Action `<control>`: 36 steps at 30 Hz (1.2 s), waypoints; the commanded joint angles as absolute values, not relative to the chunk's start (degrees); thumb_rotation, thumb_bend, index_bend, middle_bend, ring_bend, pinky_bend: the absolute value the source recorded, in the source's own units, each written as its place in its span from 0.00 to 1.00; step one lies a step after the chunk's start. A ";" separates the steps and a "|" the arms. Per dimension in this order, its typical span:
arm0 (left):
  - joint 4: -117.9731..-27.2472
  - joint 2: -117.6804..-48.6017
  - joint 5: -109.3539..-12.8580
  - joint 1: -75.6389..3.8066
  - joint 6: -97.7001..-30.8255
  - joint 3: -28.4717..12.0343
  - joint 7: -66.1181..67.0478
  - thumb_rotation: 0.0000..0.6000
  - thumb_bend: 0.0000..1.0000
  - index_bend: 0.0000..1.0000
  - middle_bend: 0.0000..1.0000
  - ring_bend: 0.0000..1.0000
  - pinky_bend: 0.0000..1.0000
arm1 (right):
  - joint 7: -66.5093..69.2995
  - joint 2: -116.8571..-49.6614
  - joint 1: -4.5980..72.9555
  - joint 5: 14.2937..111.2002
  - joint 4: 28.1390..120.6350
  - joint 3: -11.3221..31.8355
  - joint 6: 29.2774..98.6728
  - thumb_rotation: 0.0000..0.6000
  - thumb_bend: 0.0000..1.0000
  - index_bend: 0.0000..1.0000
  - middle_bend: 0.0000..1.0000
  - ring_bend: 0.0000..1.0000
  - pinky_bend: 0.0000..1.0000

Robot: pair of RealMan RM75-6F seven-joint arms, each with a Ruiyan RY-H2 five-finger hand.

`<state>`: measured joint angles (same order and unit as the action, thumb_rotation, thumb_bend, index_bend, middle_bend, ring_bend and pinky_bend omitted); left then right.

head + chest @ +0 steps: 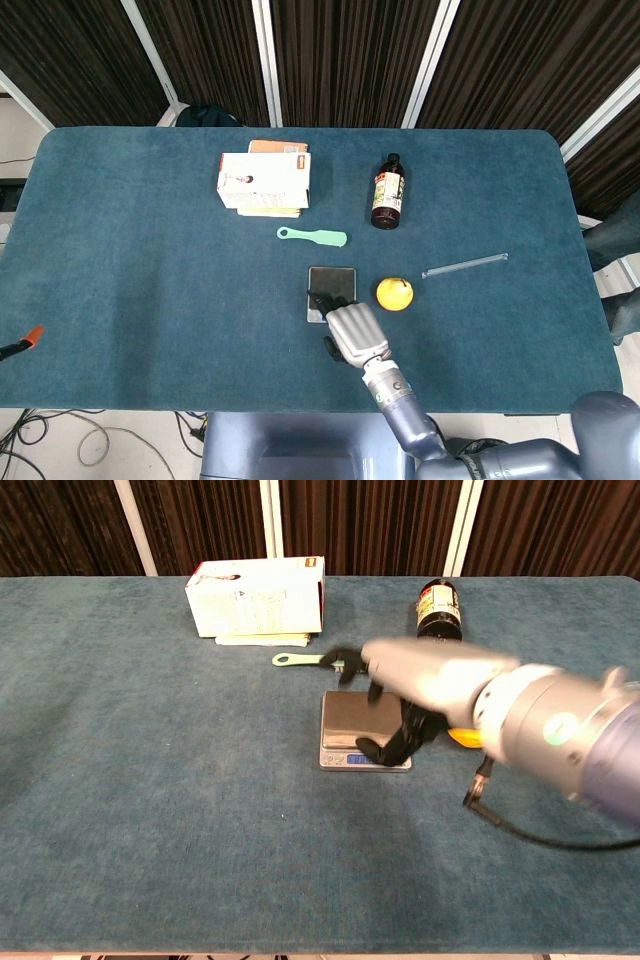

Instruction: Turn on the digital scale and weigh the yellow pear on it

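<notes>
The digital scale [333, 280] is a small square with a dark platter, lying mid-table; in the chest view the scale [350, 720] shows a strip glowing blue along its near edge. Nothing lies on the platter. The yellow pear [394, 294] sits on the cloth just right of it, and in the chest view only a sliver of the pear [459, 739] shows behind my wrist. My right hand [352, 331] hovers over the scale's near edge, fingers apart and holding nothing. In the chest view the right hand [415, 685] has dark fingertips [385, 748] above the front strip. My left hand is out of sight.
A dark brown bottle [387, 192] lies behind the scale, a green comb-like tool [313, 236] just beyond it, and white boxes [264, 181] at the back left. A clear glass rod [465, 265] lies to the right, and an orange-tipped object [26, 339] at the left edge.
</notes>
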<state>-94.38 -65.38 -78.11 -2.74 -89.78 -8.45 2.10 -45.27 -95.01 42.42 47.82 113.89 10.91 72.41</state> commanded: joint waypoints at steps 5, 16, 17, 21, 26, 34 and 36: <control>-94.47 -65.45 -78.21 -2.67 -89.93 -8.38 2.27 1.00 0.09 0.02 0.02 0.00 0.03 | -29.13 -86.04 36.65 56.44 115.94 14.74 74.04 1.00 0.46 0.00 0.07 0.10 0.52; -94.61 -65.64 -78.30 -2.65 -90.03 -8.27 2.89 1.00 0.09 0.02 0.02 0.00 0.03 | -12.04 -80.54 32.73 53.69 108.18 16.22 67.34 1.00 0.40 0.00 0.05 0.04 0.09; -94.62 -65.66 -78.32 -2.66 -90.02 -8.25 2.95 1.00 0.09 0.02 0.02 0.00 0.03 | -10.58 -80.50 32.54 53.46 107.26 16.27 66.55 1.00 0.40 0.00 0.05 0.03 0.07; -94.66 -65.68 -78.40 -2.68 -89.94 -8.16 3.06 1.00 0.09 0.02 0.02 0.00 0.03 | -5.10 -81.03 31.79 52.67 103.14 16.83 64.41 1.00 0.40 0.00 0.05 0.02 0.03; -94.66 -65.73 -78.32 -2.70 -89.87 -8.16 3.24 1.00 0.09 0.02 0.02 0.00 0.03 | -0.85 -82.35 31.01 53.25 99.41 16.68 63.33 1.00 0.40 0.00 0.05 0.03 0.02; -94.89 -65.74 -78.48 -2.74 -89.64 -7.92 3.49 1.00 0.09 0.02 0.02 0.00 0.03 | 4.32 -85.66 29.86 55.35 94.71 15.06 61.89 1.00 0.40 0.00 0.05 0.03 0.02; -94.93 -65.72 -78.41 -2.72 -89.66 -7.95 3.51 1.00 0.09 0.02 0.02 0.00 0.03 | 5.00 -86.86 29.74 55.61 93.39 14.68 61.72 1.00 0.40 0.00 0.05 0.03 0.02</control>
